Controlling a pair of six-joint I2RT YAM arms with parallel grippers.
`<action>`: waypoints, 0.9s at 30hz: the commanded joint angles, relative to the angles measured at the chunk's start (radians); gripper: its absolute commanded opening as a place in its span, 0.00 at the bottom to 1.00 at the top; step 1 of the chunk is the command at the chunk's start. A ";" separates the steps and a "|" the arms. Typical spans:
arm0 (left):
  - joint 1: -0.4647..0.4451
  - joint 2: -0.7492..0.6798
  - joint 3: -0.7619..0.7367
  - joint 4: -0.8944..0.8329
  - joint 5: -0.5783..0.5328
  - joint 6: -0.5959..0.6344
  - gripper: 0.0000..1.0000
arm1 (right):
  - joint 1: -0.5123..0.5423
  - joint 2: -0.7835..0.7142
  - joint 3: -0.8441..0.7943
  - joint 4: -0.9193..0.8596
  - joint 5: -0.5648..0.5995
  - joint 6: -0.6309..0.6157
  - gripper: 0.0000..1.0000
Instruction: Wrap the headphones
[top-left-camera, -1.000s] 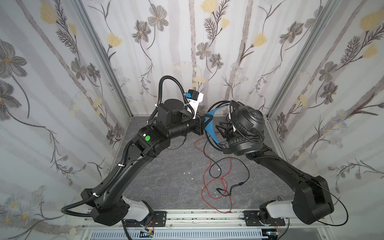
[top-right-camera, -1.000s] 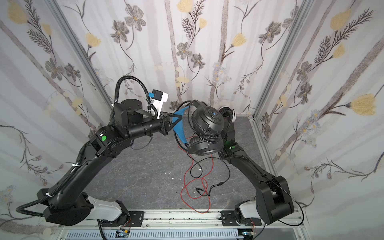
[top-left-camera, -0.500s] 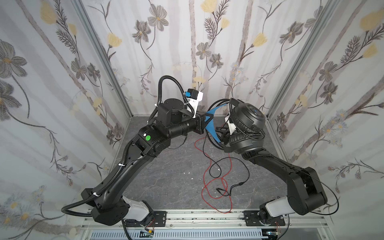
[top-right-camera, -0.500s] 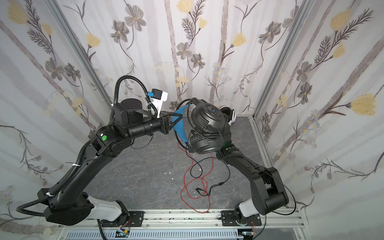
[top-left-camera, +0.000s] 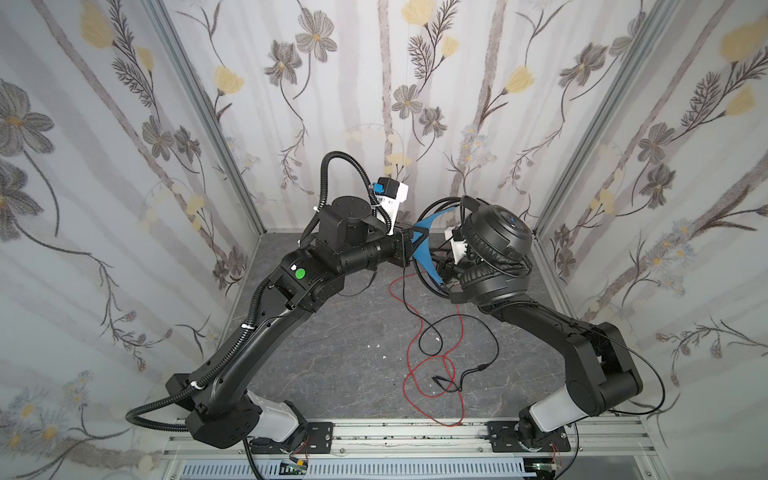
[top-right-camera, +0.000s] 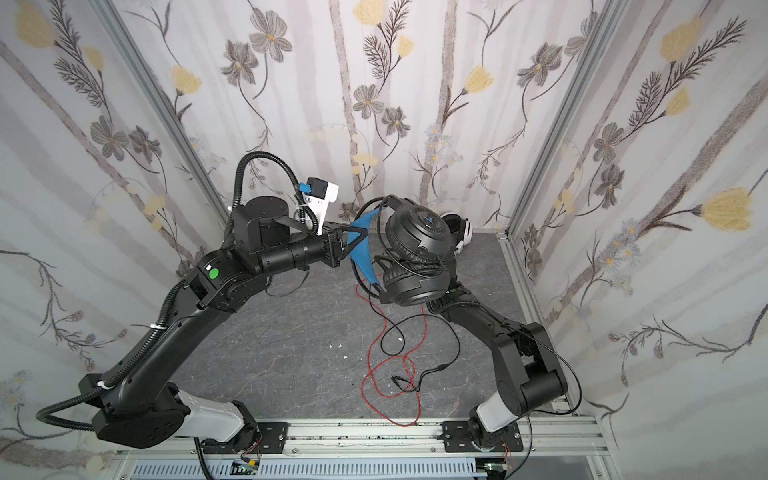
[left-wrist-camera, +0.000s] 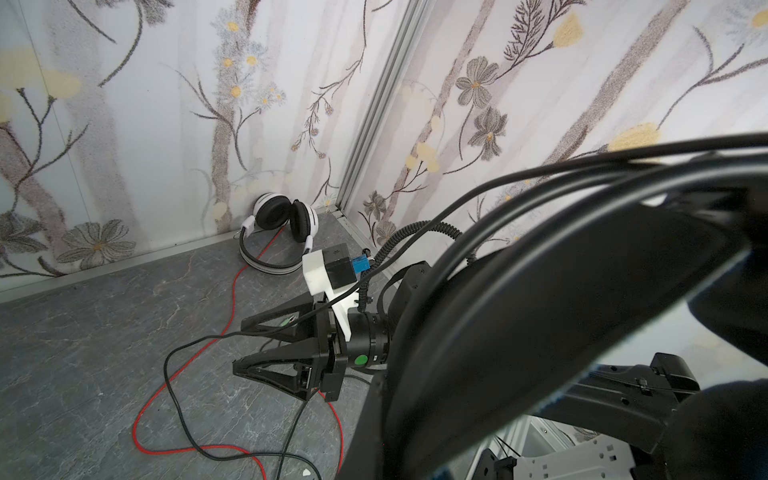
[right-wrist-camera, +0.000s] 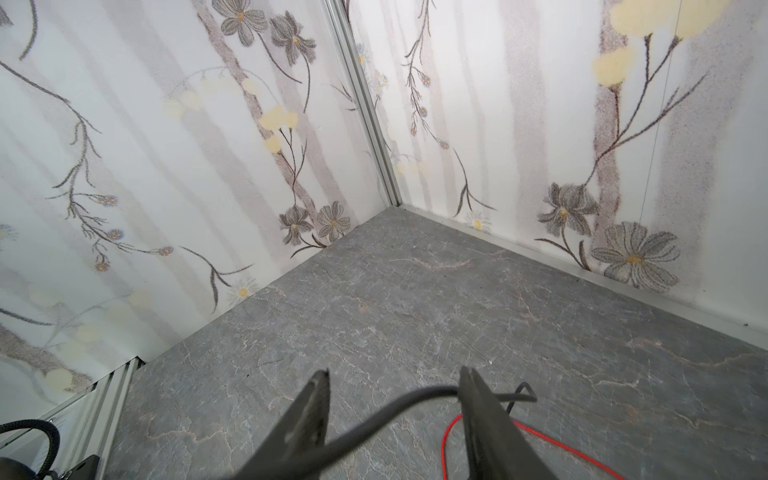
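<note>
Cell: floral-papered walls (top-left-camera: 374, 83) on three sides, grey marbled worktop (top-left-camera: 332, 332) below.

Aloft, about 1 o'clock from worktop centre in both top views: all-black over-ear headset with blue inner headband (top-left-camera: 494, 232). It hangs clear of the worktop.

The left end effector (top-left-camera: 417, 243) is clamped tight on the blue band. The two ear cups are stacked at its 3 o'clock, just beside the fingers.

The right end effector (right-wrist-camera: 395, 374) sits under the ear cups and is mostly hidden in both top views. In the right wrist view its jaws stand partly apart. A thin black cable (right-wrist-camera: 395, 399) runs loose across the gap; it meets one finger and is not pinched.

The cable drops to the worktop and loops at the headset's 6 o'clock, tangled with a red cable (top-left-camera: 461, 332).

The white over-ear headset with black earpads (left-wrist-camera: 272, 212) lies in the far right corner, 2 o'clock, near the wall and untouched by either arm. The red cable leads to it.
</note>
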 joint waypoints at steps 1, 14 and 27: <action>0.003 0.003 0.014 0.100 0.019 -0.048 0.00 | 0.004 0.019 0.029 0.045 0.039 0.018 0.54; 0.013 0.009 0.022 0.110 0.028 -0.060 0.00 | 0.011 0.050 0.067 0.005 0.064 -0.001 0.31; 0.036 0.009 -0.048 0.263 -0.181 -0.115 0.00 | 0.061 -0.116 -0.070 -0.289 0.284 -0.153 0.00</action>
